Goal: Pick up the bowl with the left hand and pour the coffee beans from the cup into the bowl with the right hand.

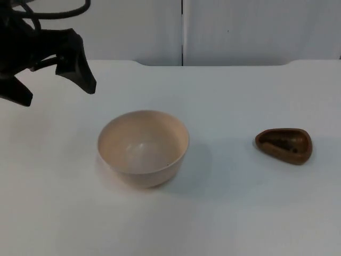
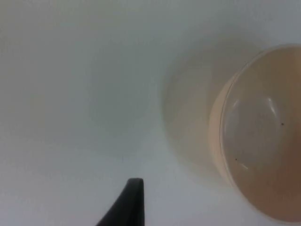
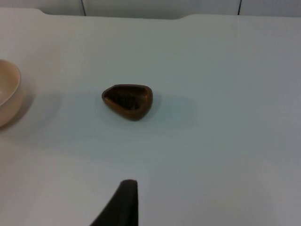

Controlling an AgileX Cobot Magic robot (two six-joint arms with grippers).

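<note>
L end effector (image 1: 53, 88) hovers above the bench (image 1: 224, 213) near its far-left side, up-left of the bowl (image 1: 143, 148) and not touching it; its two black fingers look spread apart. R end effector: one black fingertip (image 3: 123, 202) in the R wrist view, can't tell if apart or together. Beige bowl sits upright mid-bench, w/ the small brown cup (image 1: 284, 145) holding dark beans well apart to its right.
</note>
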